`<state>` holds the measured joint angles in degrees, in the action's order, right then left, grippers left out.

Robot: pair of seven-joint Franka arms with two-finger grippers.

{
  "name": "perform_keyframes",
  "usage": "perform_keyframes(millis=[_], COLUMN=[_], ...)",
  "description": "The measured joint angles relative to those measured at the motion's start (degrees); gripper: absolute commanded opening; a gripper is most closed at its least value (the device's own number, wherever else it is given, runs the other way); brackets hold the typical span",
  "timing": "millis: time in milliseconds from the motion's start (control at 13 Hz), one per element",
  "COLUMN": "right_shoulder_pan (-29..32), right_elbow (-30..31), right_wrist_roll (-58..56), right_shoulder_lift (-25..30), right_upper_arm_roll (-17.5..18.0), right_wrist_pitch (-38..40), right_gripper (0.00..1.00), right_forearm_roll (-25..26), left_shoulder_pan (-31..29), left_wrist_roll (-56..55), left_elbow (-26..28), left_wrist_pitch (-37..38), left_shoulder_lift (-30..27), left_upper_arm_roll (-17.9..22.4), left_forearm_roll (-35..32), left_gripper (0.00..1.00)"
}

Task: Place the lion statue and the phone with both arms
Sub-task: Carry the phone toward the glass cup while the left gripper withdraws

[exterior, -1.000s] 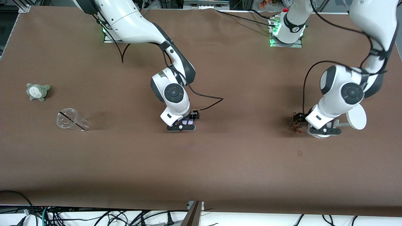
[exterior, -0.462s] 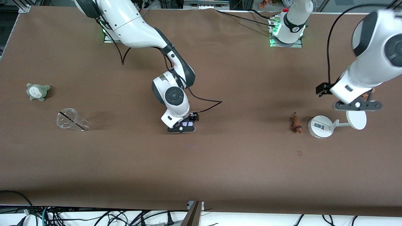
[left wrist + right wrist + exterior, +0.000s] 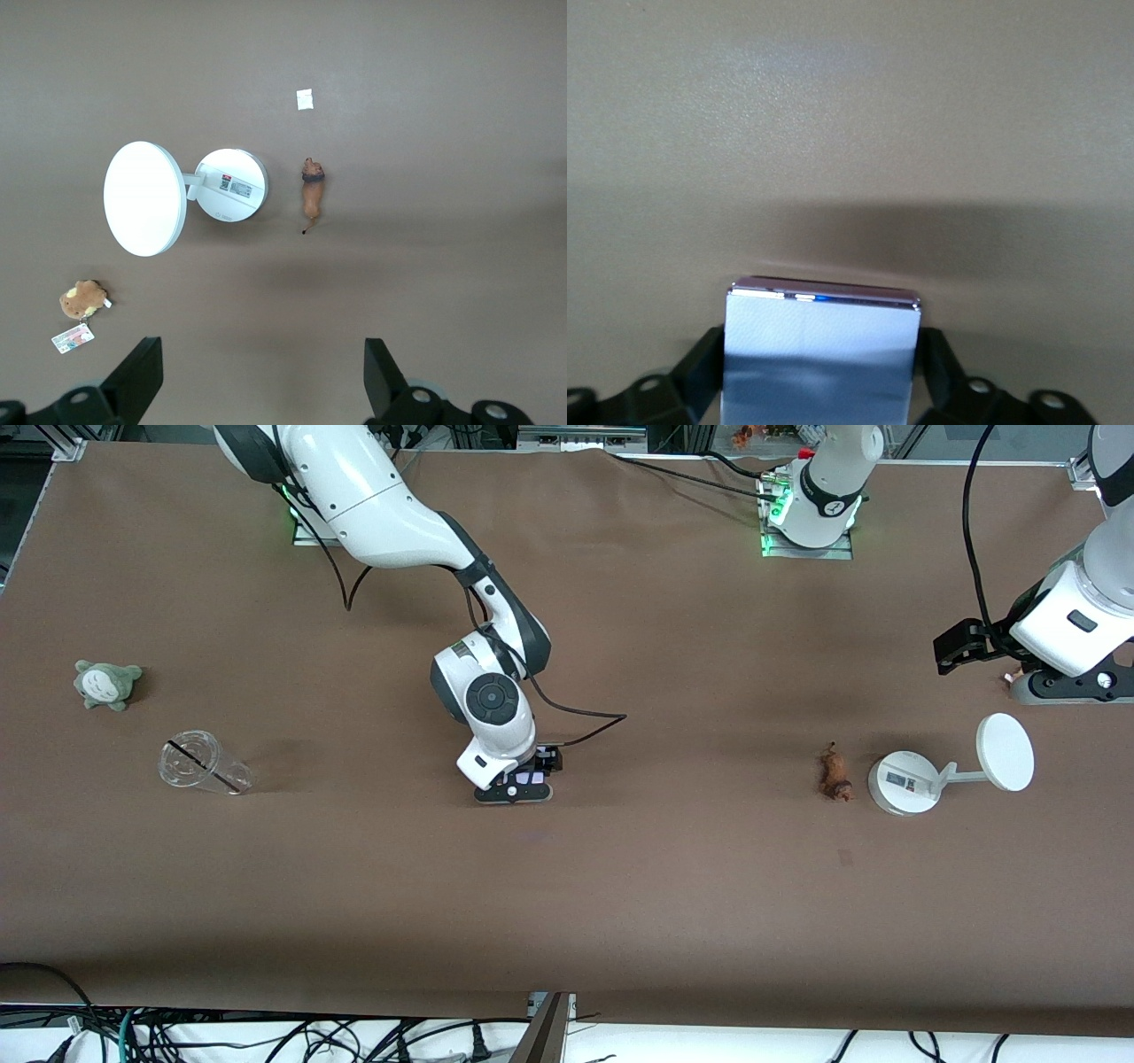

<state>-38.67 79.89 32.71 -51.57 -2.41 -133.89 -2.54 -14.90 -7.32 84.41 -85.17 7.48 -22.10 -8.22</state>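
Note:
The lion statue (image 3: 833, 772), tiny and orange-brown, lies on the brown table beside the base of the white stand (image 3: 902, 782). It also shows in the left wrist view (image 3: 311, 197). My left gripper (image 3: 1063, 689) is up in the air at the left arm's end of the table. In its own view it (image 3: 259, 381) is open and empty. My right gripper (image 3: 514, 784) is low over the middle of the table, open around the pale lavender phone (image 3: 524, 777). In the right wrist view the phone (image 3: 822, 354) sits between both fingers (image 3: 937, 363).
The stand's round disc (image 3: 1005, 751) sticks out toward the left arm's end. A tan plush toy (image 3: 82, 299) with a tag lies near it. A grey-green plush (image 3: 108, 684) and a tipped clear cup (image 3: 202, 763) lie at the right arm's end.
My left gripper has risen off the lion statue and swung away toward its end of the table, leaving the lion lying by the stand. My right gripper has come down slightly around the phone.

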Motion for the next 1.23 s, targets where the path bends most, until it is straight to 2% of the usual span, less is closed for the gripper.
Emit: perform_keyframes(millis=[308,385,462,615,692,1000,1077,1231], right_shoulder_pan=[0.3,0.5,0.9,2.4,3.7,11.5,12.7,13.2], right_elbow=[-0.8,-1.4,-2.0,-2.8,-3.0,-2.6,-1.7,2.2], right_wrist_roll=[0.0,0.0,0.0,-1.1,-3.5,-13.5,-16.3,-22.8], right_shoulder_lift=[0.3,0.7,1.9,6.3,9.3,21.9,25.0,30.6], right_upper_arm_roll=[-0.3,-0.6,-0.7,-1.0,-1.1,-2.4,-4.0,-9.4], right_wrist_pitch=[0.5,2.2,5.1,13.4,18.5,38.4,41.6,44.6], right_gripper=[0.07,0.04,0.03,0.0,0.0,0.0,0.0,0.0], right_forearm_roll=[0.0,-0.2,-0.5,-0.7,-1.0,-4.9,-5.0,-5.1], left_shoulder_pan=[0.1,0.7,3.1,10.8,13.4,15.3,15.3,15.3], left_wrist_roll=[0.0,0.1,1.0,3.9,4.4,5.3,5.4,5.5], left_elbow=[0.0,-0.1,-0.1,0.1,1.1,9.6,10.2,10.4], left_wrist_pitch=[1.7,2.0,2.0,1.6,0.1,-4.9,-5.0,-5.1], left_shoulder_lift=[0.6,0.5,0.3,-0.4,-1.1,-6.6,-7.1,-7.2], left_upper_arm_roll=[0.6,2.0,5.5,14.6,17.4,19.1,19.1,19.1], left_forearm_roll=[0.8,1.8,3.4,5.1,5.1,5.1,5.1,5.1], left_gripper=[1.0,1.0,1.0,1.0,1.0,1.0,1.0,1.0])
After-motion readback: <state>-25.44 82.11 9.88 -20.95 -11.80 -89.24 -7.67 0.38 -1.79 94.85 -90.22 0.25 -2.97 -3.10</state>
